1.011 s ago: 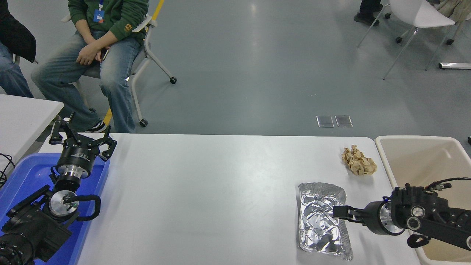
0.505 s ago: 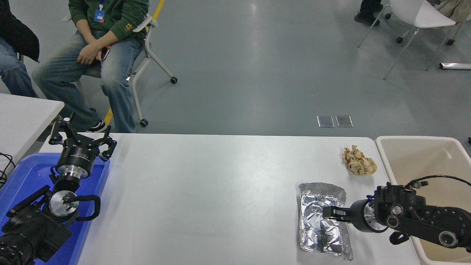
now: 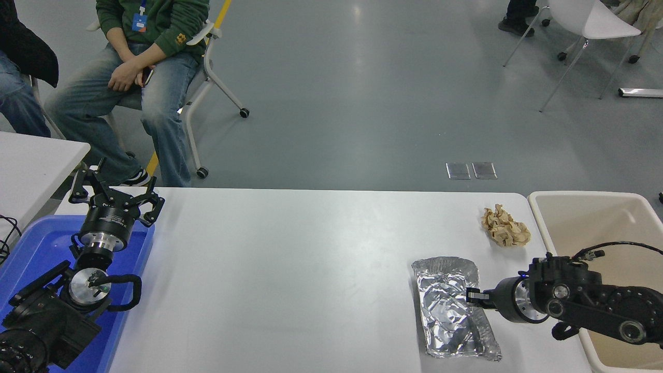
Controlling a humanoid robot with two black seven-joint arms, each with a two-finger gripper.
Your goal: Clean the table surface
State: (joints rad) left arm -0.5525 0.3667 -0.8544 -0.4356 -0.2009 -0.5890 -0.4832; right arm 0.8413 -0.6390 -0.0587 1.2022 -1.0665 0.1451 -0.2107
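One wide white-grey rectangular table surface (image 3: 311,269) carries two pieces of litter: one flattened, crinkled silver foil sheet (image 3: 450,308) near its right front corner and one crumpled brown paper ball (image 3: 505,226) near its right far corner. One blue plastic tray (image 3: 31,254) sits at the left edge; one beige plastic bin (image 3: 601,217) stands past the right edge. Two black robot grippers: left gripper (image 3: 115,192), right gripper (image 3: 474,296). Two seated persons and two white chairs lie beyond the far edge.

Black arms (image 3: 595,305) – silver wrist rings, looped black cables, round joint caps.
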